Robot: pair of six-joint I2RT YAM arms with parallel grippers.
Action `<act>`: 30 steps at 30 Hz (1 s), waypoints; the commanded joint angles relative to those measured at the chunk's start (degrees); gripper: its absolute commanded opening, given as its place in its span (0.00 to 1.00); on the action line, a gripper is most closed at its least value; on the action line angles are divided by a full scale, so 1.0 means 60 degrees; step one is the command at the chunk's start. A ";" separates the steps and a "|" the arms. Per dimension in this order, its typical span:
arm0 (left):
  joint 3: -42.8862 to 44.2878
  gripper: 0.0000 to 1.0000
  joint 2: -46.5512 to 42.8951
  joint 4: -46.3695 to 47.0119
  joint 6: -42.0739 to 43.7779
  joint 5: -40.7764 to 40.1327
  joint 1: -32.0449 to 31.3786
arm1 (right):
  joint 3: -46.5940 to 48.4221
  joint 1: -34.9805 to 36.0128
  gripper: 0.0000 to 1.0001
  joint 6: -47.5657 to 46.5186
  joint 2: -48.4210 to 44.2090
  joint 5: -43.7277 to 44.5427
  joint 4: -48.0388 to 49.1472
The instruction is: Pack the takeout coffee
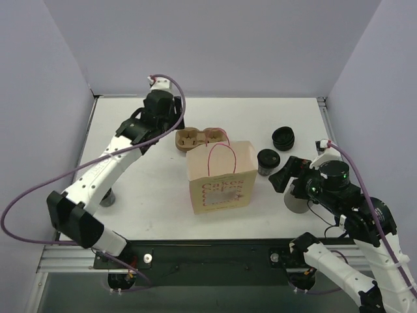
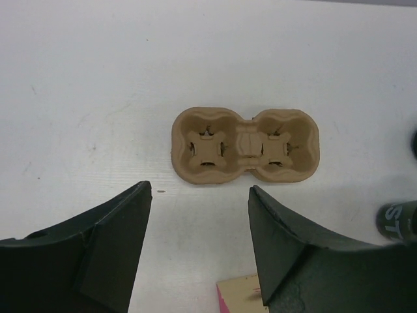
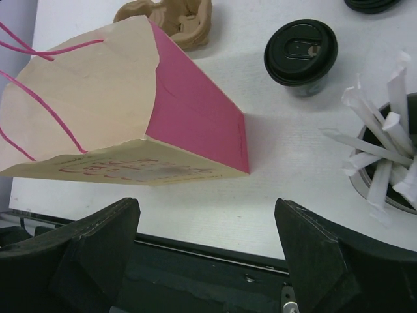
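One takeout coffee cup, black with a black lid, stands right of the paper bag; its side shows at the right edge of the left wrist view. The brown pulp tray with two empty wells lies behind the bag. My left gripper hovers open just short of the tray's near side, nothing between its fingers; in the top view it is left of the tray. My right gripper is open and empty over the table, right of the bag.
The bag stands upright with pink handles and a pink side. A stack of loose black lids sits at the back right. A grey cylinder of white stirrers stands by my right arm. Another grey cylinder is under my left arm.
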 commanded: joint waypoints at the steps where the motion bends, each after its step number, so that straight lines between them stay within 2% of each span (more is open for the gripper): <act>1: 0.1109 0.69 0.1772 0.0241 -0.0263 0.0545 0.0004 | 0.0730 0.0014 0.88 -0.0126 0.0281 0.0975 -0.0895; 6: 0.3055 0.63 0.3762 -0.0507 -0.0644 0.0663 -0.0055 | 0.1373 0.0028 0.88 -0.0140 0.0778 0.1078 -0.1320; 15: 0.5314 0.62 0.6167 -0.1576 -0.0878 0.0839 -0.0303 | 0.2780 0.0014 0.88 -0.1004 0.2229 0.1342 -0.2184; 22: 0.5257 0.62 0.6667 -0.1942 -0.1362 0.0722 -0.0670 | 0.3367 0.0014 0.88 -0.1211 0.2669 0.1327 -0.2435; 30: 0.4584 0.64 0.6682 -0.1957 -0.1450 0.0267 -0.0700 | 0.3191 0.0014 0.88 -0.0932 0.2537 0.1328 -0.2610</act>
